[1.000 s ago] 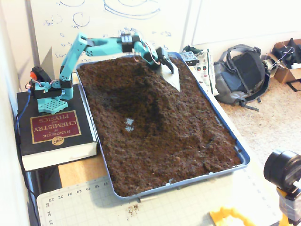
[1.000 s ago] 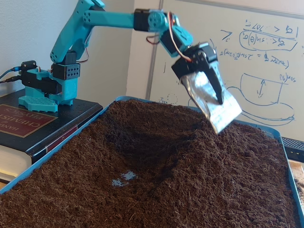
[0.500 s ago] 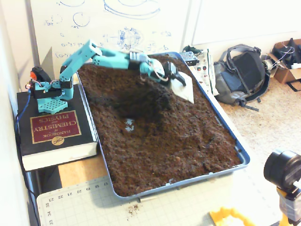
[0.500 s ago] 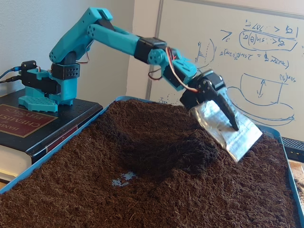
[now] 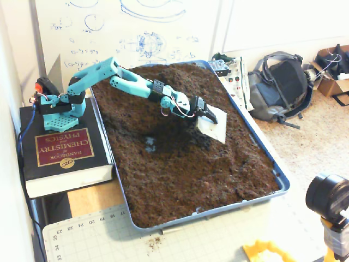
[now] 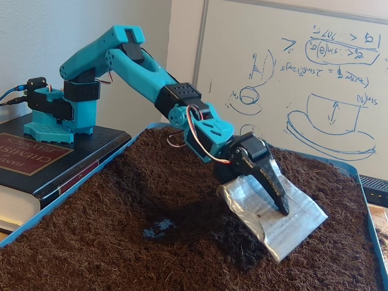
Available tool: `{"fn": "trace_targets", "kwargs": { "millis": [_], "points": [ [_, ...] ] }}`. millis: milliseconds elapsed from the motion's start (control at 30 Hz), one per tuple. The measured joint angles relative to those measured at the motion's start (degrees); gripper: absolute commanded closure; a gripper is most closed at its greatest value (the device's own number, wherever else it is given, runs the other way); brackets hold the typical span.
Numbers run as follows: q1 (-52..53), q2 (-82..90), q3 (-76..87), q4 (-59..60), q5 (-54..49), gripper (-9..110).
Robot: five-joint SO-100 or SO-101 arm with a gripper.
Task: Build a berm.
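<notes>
**Scoop blade held just above the soil, arm stretched low over the tray**

The teal arm [image 5: 117, 76] reaches down from its base, which stands on a thick chemistry handbook [image 5: 61, 155] at the left of the blue tray [image 5: 260, 146]. Its gripper [image 5: 210, 116] carries a silvery, foil-wrapped blade [image 6: 276, 215] that lies tilted and nearly flat, with its lower edge just above the loose dark soil. One black finger lies along the top of the blade in the low fixed view; the fingers appear clamped on it, though the other finger is hidden underneath.

The berm [image 5: 232, 144] is a low, uneven ridge of crumbly brown soil along the right side of the tray in the high fixed view, just beside and below the blade. Left of the blade the soil dips into a darker hollow [image 6: 182, 200], where a small bare patch of tray floor [image 6: 157, 228] shows through. A whiteboard [image 6: 315, 79] with blue sketches stands behind the tray.
</notes>
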Motion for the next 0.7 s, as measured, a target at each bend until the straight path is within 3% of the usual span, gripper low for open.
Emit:
{"fn": "trace_targets", "kwargs": {
  "millis": [233,700],
  "points": [
    [0.0,-5.0,0.0,-7.3,0.0,101],
    [-2.9,-12.6,-0.1,-7.1,0.0,101]
  ]
}}
